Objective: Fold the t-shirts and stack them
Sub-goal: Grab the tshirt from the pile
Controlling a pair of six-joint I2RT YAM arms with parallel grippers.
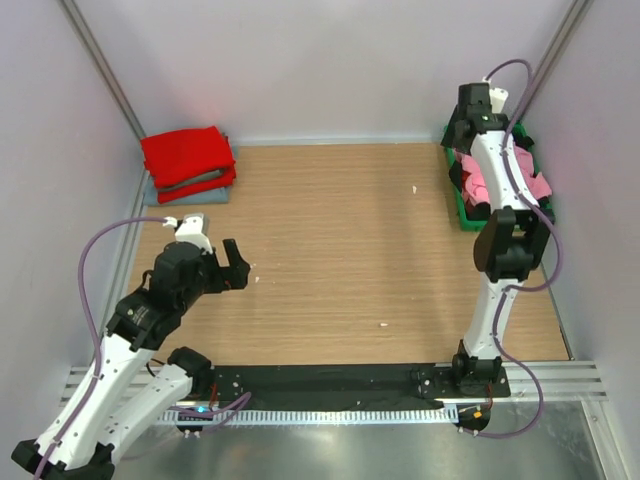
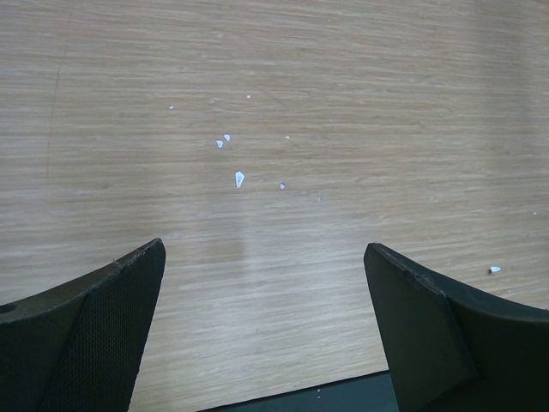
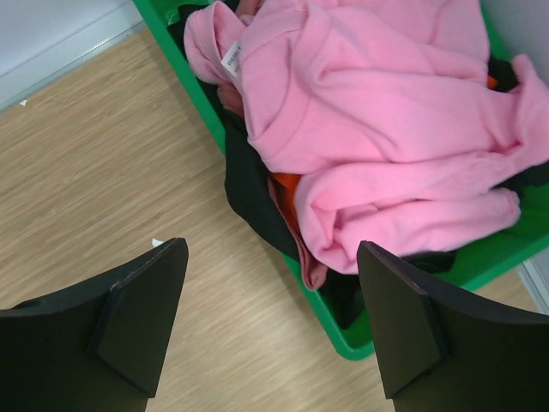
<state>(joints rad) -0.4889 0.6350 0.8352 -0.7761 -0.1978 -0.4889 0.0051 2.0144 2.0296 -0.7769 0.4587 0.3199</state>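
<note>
Wooden table (image 1: 330, 250) is the ground you are working on, and the folded pile sits in its far left corner: the red shirt (image 1: 185, 153) lies on top of the grey-blue shirt (image 1: 192, 196). At the far right edge the green bin (image 3: 190, 53) holds the unfolded rest, with the pink shirt (image 3: 377, 129) crumpled on top and a bit of the orange shirt (image 3: 287, 184) showing under it among some dark cloth. By my reading you are at the pick-up for the third shirt. Your right gripper (image 3: 270, 257) hangs over the bin's near corner, fingers wide apart with nothing between them. Your left gripper (image 2: 264, 253) hovers over bare wood, also wide and empty. Next you would need to drop into the pink folds, pinch one layer only, and lift it clear of the rim onto the table. The only writing is on a small white tag (image 3: 230, 58) at the pink collar, and its print is too small to read.
</note>
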